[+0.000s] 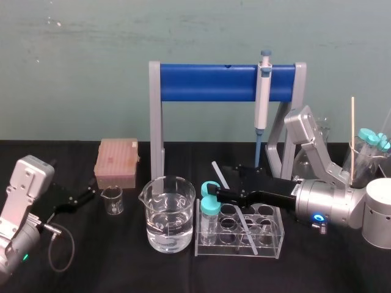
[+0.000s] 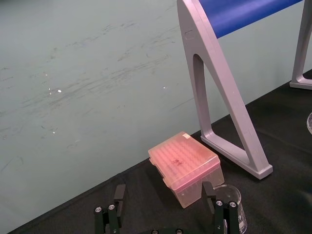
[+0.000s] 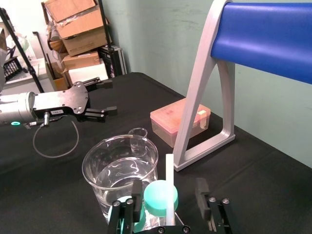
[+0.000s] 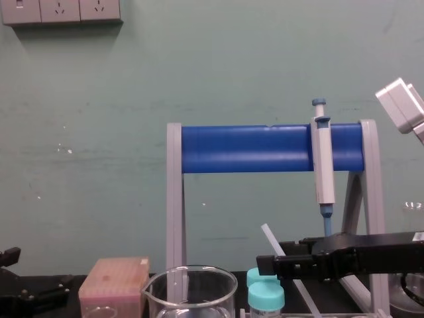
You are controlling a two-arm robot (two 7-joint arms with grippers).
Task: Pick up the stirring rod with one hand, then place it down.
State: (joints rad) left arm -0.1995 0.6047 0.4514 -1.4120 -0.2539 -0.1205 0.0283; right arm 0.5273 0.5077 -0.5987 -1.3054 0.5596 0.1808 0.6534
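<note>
The right gripper [image 3: 169,195] is held over the tube rack [image 1: 273,237] with fingers spread wide, and nothing is pinched. The stirring rod [image 3: 169,171] is seen between them, leaning in the rack beside a teal-capped tube [image 1: 209,212]. Clear liquid is held in the large beaker [image 1: 170,215]. The left gripper [image 1: 85,196] is parked at the table's left, also spread.

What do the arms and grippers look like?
Silver-grey links form the left arm and right arm. The left gripper and right gripper are black, blocky. A grey cable and green light mark the left; a blue ring light the right.
</note>
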